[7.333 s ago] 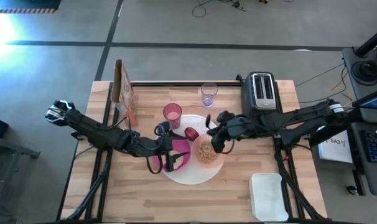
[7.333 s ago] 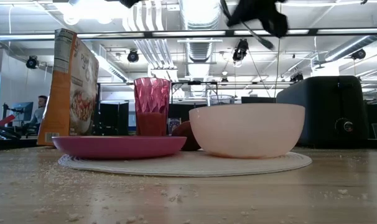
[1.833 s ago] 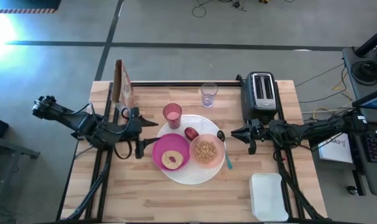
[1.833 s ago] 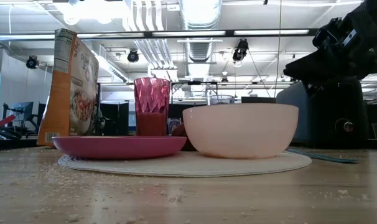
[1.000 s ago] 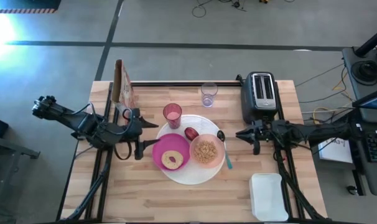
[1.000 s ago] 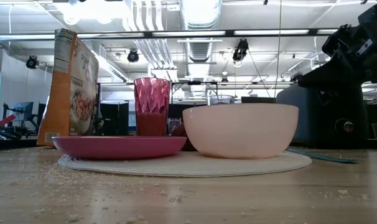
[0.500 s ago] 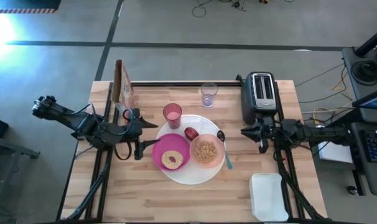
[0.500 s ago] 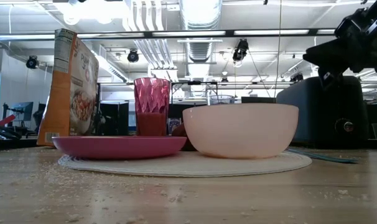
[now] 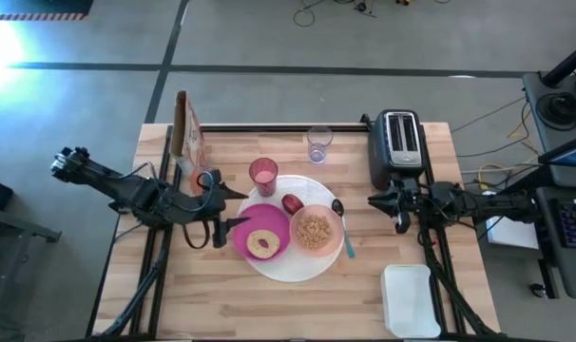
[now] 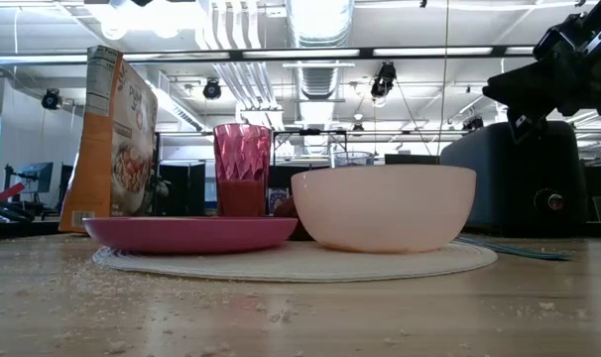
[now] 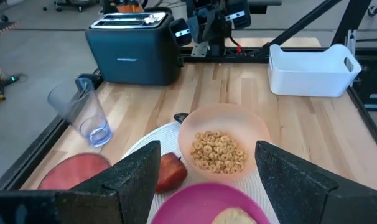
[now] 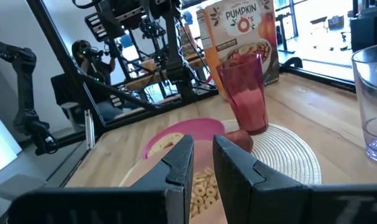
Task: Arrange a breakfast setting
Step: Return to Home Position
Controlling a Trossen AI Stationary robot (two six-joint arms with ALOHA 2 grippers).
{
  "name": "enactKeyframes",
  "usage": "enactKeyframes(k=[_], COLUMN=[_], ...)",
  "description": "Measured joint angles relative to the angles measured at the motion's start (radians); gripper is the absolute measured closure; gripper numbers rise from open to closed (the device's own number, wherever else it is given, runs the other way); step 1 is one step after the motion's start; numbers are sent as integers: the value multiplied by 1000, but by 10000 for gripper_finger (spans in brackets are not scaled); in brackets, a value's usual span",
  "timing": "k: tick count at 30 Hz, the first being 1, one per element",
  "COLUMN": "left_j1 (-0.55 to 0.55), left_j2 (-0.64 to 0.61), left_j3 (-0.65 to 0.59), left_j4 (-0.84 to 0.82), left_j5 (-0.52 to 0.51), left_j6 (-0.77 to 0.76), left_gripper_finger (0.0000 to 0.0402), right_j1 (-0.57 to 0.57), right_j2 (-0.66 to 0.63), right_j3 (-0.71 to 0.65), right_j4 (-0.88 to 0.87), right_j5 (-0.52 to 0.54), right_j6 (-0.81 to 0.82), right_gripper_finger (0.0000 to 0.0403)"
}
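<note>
The white plate (image 9: pixel 286 272) carries the magenta bowl (image 9: pixel 250 226), with the round bread (image 9: pixel 261 244) lying in it, and the peach bowl (image 9: pixel 315 231) of cereal. The red fruit (image 9: pixel 292 203) lies on the plate's far side. The pink tumbler (image 9: pixel 262 175) stands behind the plate, and the clear cup (image 9: pixel 318 142) stands farther back. The teal-handled spoon (image 9: pixel 346 236) lies along the plate's right rim. My left gripper (image 9: pixel 239 211) hovers open just left of the magenta bowl (image 11: pixel 195 199). My right gripper (image 9: pixel 374 201) is shut in front of the toaster, level and touching nothing.
A cereal box (image 9: pixel 186 138) stands at the far left. The black-and-silver toaster (image 9: pixel 398 142) sits at the far right. A white tub (image 9: pixel 409 299) rests at the near right corner. Crumbs lie scattered over the wooden table (image 10: pixel 281 317).
My left gripper has moved away from the magenta bowl, staying open. My right gripper has drawn back a little toward the table's right edge and tipped up to level, now shut. The teal-handled spoon has gone from my right gripper to the plate's right rim.
</note>
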Motion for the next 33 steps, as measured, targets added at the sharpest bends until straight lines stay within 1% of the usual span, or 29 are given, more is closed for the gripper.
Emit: enactKeyframes(k=[4,7,9,11,15,18,20,22,24,26,28,31,33], left_j1=[0,0,0,0,0,1,2,5,18,30,43,56,65], left_j2=[65,112,134,157,222,273,311,327,316,271,221,129,65], left_j3=[0,7,19,34,71,107,141,155,152,106,36,-120,-237], left_j4=[67,82,82,103,119,146,127,94,126,193,295,503,666], left_j5=[0,-4,-35,-60,-61,-66,-66,-71,-79,-82,-83,-74,-28], left_j6=[84,115,129,114,88,38,33,31,10,-20,-38,-36,-13], left_gripper_finger=[157,157,157,157,157,157,157,157,157,157,157,157,157], right_j1=[0,0,0,0,0,0,0,0,0,0,0,0,0], right_j2=[1,1,1,1,2,3,3,3,4,7,7,7,7], right_j3=[0,0,0,0,0,0,0,0,0,0,0,0,0], right_j4=[0,0,0,0,1,1,1,2,2,3,3,3,3], right_j5=[0,0,0,1,1,1,1,1,1,1,2,2,2], right_j6=[0,0,0,0,0,0,0,0,0,0,0,0,0], right_gripper_finger=[351,351,351,351,351,351,351,351,351,351,351,351,351])
